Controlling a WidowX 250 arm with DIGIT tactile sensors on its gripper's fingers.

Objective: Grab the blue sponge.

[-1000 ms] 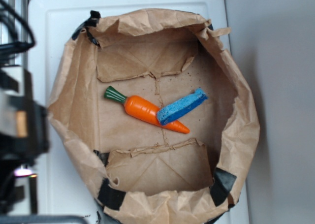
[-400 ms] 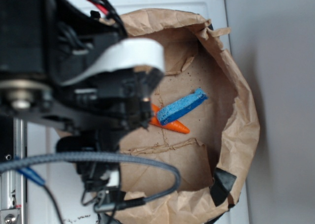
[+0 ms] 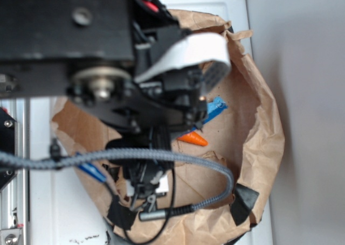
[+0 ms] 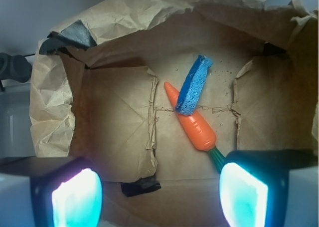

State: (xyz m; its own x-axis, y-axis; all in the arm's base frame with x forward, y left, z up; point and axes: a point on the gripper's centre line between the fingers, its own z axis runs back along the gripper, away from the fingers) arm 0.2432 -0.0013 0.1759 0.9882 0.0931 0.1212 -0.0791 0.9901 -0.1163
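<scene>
Inside the crumpled brown paper bag (image 4: 55, 117), the orange toy carrot (image 4: 195, 127) props up the blue sponge (image 4: 194, 86), which looks light, soft and squashy and is best pinched across its thin faces at the raised end, while the gripper (image 4: 159, 194) hovers above, spread wide and empty.

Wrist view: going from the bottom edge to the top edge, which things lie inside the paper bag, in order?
Green carrot top → orange carrot body → blue sponge, whose lower end rests across the carrot.
</scene>
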